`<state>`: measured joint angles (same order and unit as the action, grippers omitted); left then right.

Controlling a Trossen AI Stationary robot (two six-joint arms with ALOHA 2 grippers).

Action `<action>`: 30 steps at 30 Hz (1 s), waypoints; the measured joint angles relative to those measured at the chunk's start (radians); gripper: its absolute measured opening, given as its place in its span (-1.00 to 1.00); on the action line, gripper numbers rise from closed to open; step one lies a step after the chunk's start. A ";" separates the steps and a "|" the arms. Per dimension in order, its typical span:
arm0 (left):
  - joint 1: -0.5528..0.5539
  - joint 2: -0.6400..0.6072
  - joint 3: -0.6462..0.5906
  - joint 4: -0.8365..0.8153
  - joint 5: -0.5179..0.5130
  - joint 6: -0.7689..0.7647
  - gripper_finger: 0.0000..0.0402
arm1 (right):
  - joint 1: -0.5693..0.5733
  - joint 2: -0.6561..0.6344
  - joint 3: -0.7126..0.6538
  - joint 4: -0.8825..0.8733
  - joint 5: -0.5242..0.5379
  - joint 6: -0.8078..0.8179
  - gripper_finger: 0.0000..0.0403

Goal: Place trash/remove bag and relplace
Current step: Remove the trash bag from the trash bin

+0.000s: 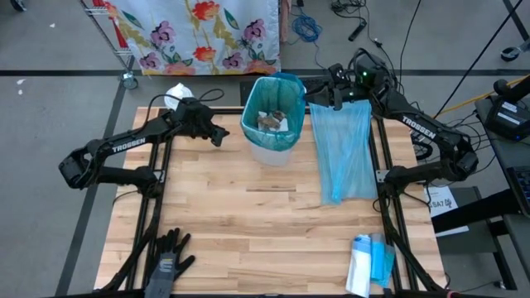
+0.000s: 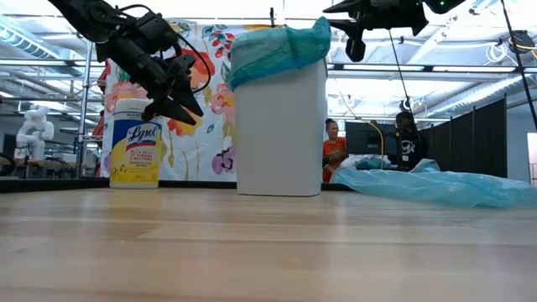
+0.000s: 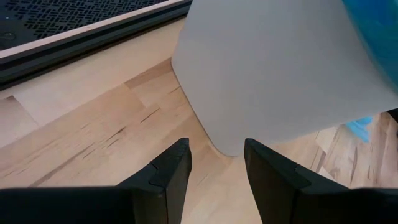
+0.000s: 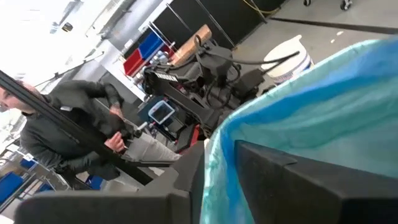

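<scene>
A white bin (image 1: 269, 149) stands at the table's far middle, lined with a light blue bag (image 1: 286, 83) folded over its rim. Crumpled brown and white trash (image 1: 273, 120) lies inside. My right gripper (image 4: 221, 186) is level at the rim's right side (image 1: 331, 93), closing on the bag's edge. My left gripper (image 3: 214, 168) hangs open left of the bin (image 1: 219, 135), tilted down toward the bin's lower wall (image 3: 273, 74) and touching nothing. My right gripper has the folded-over edge of the bag (image 4: 214, 168) between its two fingers, at the bin rim's right side. The fingers come in level from the table's right. In the low view the film rises in a small peak (image 2: 323, 29) at the fingers; the rest stays over the rim.
A second blue bag (image 1: 344, 149) lies flat on the table right of the bin. A Lysol tub (image 1: 176, 95) stands at the far left. A black glove (image 1: 166, 261) lies at the near left, and a pack of bags (image 1: 368, 265) at the near right. People sit beyond the table (image 2: 333, 147).
</scene>
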<state>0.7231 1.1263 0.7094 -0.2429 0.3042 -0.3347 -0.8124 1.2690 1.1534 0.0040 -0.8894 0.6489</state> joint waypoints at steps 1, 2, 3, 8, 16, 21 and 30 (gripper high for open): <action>0.000 0.000 0.000 0.000 0.000 0.000 -0.24 | 0.000 0.000 0.000 -0.009 0.000 -0.006 -0.64; 0.000 0.000 0.000 0.001 0.000 0.000 -0.24 | 0.000 0.000 0.000 -0.013 0.000 -0.011 -0.68; 0.000 0.000 0.000 0.001 0.000 0.000 -0.24 | 0.000 0.000 0.000 -0.015 0.000 -0.016 -0.71; 0.000 0.000 0.000 0.001 0.000 0.000 -0.24 | 0.000 0.000 0.000 -0.014 0.023 -0.033 -0.95; 0.000 0.000 0.000 0.000 0.000 0.000 -0.24 | 0.000 0.000 0.000 -0.007 0.070 -0.002 -0.99; 0.000 0.000 0.000 0.000 0.000 0.000 -0.24 | 0.002 0.001 0.000 -0.010 0.138 -0.006 -1.00; 0.000 0.000 0.000 0.002 0.000 0.001 -0.24 | 0.046 0.002 0.206 -0.397 0.315 -0.214 -1.00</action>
<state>0.7232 1.1263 0.7094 -0.2411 0.3046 -0.3340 -0.7660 1.2713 1.3590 -0.3931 -0.5741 0.4346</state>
